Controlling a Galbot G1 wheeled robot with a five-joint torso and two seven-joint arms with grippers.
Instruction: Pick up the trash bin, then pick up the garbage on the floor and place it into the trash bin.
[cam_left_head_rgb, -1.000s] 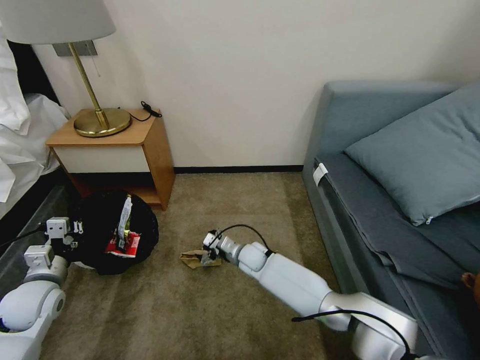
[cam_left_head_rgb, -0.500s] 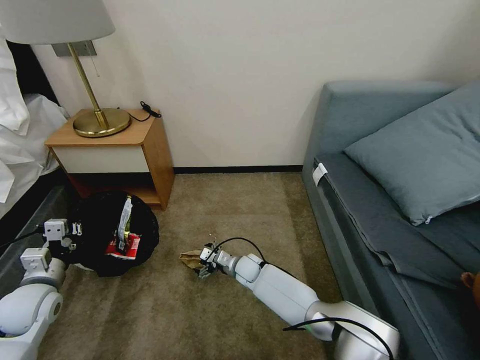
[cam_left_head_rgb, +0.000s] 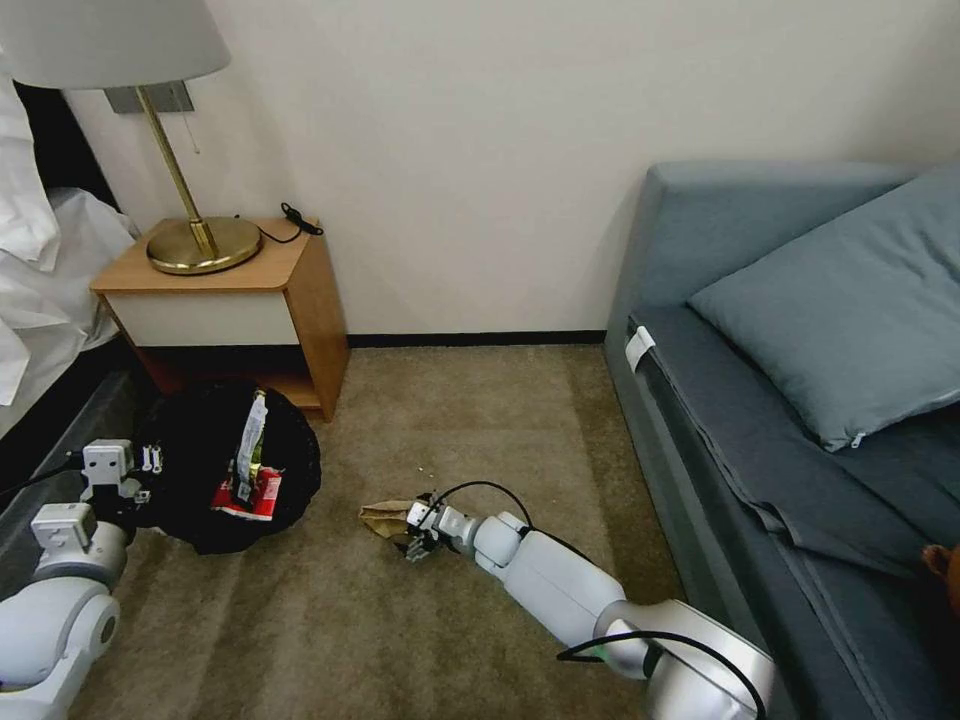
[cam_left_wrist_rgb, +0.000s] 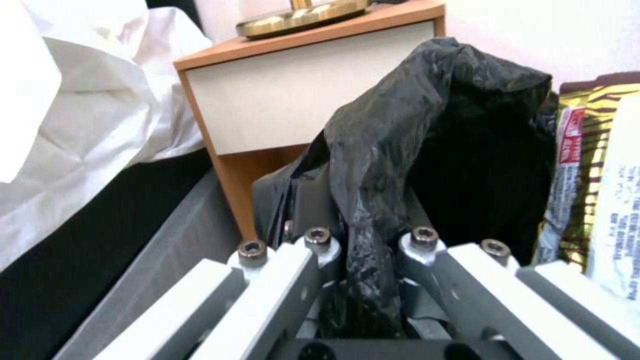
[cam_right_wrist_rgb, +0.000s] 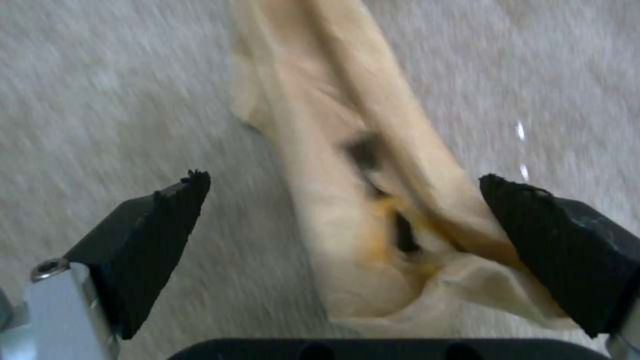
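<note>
The trash bin (cam_left_head_rgb: 200, 470), lined with a black bag, hangs at the left beside the nightstand. My left gripper (cam_left_head_rgb: 125, 478) is shut on its bag-covered rim (cam_left_wrist_rgb: 373, 215). Inside lie a red-and-white snack packet (cam_left_head_rgb: 250, 495) and an upright wrapper (cam_left_head_rgb: 250, 440). A crumpled brown paper bag (cam_left_head_rgb: 385, 518) lies on the carpet in the middle. My right gripper (cam_left_head_rgb: 412, 535) is low at the bag, open, its black pads (cam_right_wrist_rgb: 153, 240) straddling the paper bag (cam_right_wrist_rgb: 360, 200).
A wooden nightstand (cam_left_head_rgb: 240, 300) with a brass lamp (cam_left_head_rgb: 195, 240) stands at the back left, a bed with white sheets (cam_left_head_rgb: 40, 290) beside it. A blue-grey sofa (cam_left_head_rgb: 800, 400) with a cushion runs along the right. Open carpet (cam_left_head_rgb: 330, 620) lies in front.
My right arm has dropped lower and pulled slightly back, bringing its open gripper down over the paper bag. The bin and left arm barely moved.
</note>
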